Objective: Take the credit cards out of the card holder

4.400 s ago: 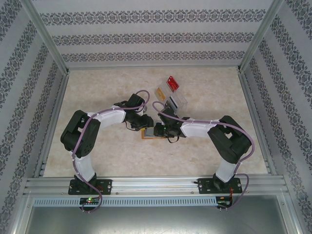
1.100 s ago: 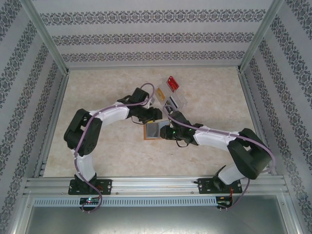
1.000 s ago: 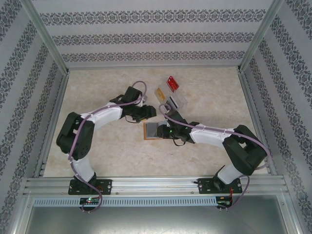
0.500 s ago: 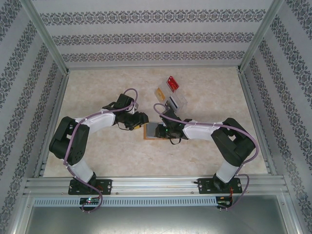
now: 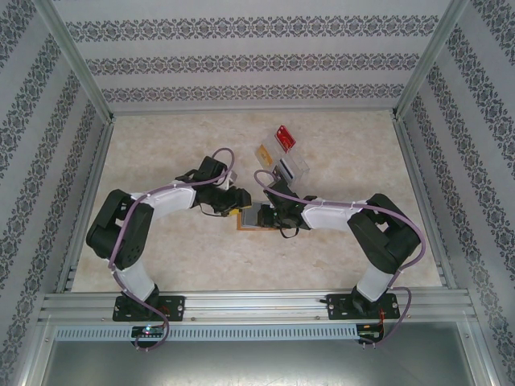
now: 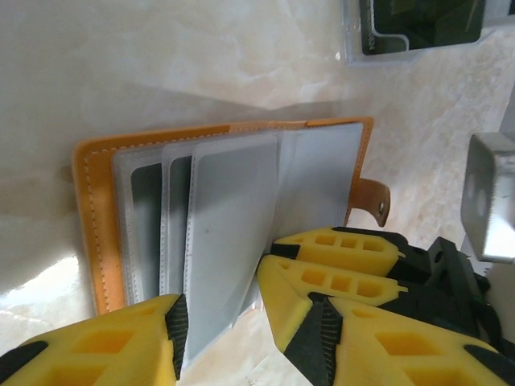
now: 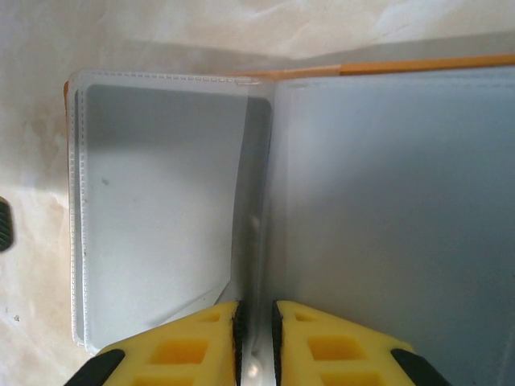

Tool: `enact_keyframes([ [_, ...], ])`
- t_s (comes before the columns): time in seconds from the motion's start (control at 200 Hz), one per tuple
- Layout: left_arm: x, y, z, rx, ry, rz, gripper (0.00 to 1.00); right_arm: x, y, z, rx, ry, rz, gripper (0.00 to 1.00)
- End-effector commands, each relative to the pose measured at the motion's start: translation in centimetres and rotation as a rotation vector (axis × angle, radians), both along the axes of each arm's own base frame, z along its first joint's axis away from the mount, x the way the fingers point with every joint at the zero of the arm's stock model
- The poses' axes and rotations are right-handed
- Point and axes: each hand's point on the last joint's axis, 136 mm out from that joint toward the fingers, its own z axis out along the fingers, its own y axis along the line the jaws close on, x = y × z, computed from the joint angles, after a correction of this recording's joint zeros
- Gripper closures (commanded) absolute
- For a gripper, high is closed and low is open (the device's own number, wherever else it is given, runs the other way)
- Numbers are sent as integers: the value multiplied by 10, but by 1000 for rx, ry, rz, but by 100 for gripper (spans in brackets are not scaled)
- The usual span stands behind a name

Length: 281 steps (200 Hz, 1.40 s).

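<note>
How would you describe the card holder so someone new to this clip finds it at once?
Look to the middle of the pale marbled table, on the near side of the clear plastic tray. The card holder lies open there: a flat orange-tan cover with grey see-through pocket pages and a small side tab, unlike the colourless tray and the red card farther back.

Lab test cell: aluminium frame [image 5: 257, 305], wallpapered panels [image 5: 257, 60]
</note>
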Motion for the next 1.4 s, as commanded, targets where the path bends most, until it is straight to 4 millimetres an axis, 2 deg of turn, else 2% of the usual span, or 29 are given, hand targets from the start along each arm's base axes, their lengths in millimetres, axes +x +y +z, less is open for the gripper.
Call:
enact_keyframes([
  [0.0, 6, -9, -1, 3, -27, -28, 51, -12, -23, -30, -93, 73, -35, 81],
  [0.145, 4, -11, -12, 29, -13, -39, 52, -12, -24, -30, -92, 74, -41, 81],
  [0.295, 3, -5, -25, 81, 0, -30, 53, -13, -26, -33, -94, 81, -47, 81],
  [0.445, 2, -12, -25, 51, 5, -53, 53, -13, -25, -34, -89, 84, -46, 81],
  [0.759, 4, -24, -17, 16, -10, -93, 70, -12, -22, -30, -66, 75, -43, 81],
  [0.854, 4, -24, -17, 26, -10, -94, 79, -11, -21, -25, -49, 67, -41, 81],
  [0.954, 2, -11, -20, 109, -13, -93, 89, -9, -18, -12, -17, 43, -36, 78],
  [1.074, -6, 11, -17, 234, -35, -112, 93, -10, -14, 13, 48, -9, -25, 70],
  [1.164, -11, 28, -12, 316, -53, -128, 93, -12, -12, 29, 84, -44, -13, 62],
  [1.234, -14, 36, -8, 359, -61, -139, 93, -11, -15, 38, 93, -68, -20, 60],
  [1.399, -16, 43, 0, 393, -75, -150, 89, -9, -26, 47, 85, -110, -62, 57],
])
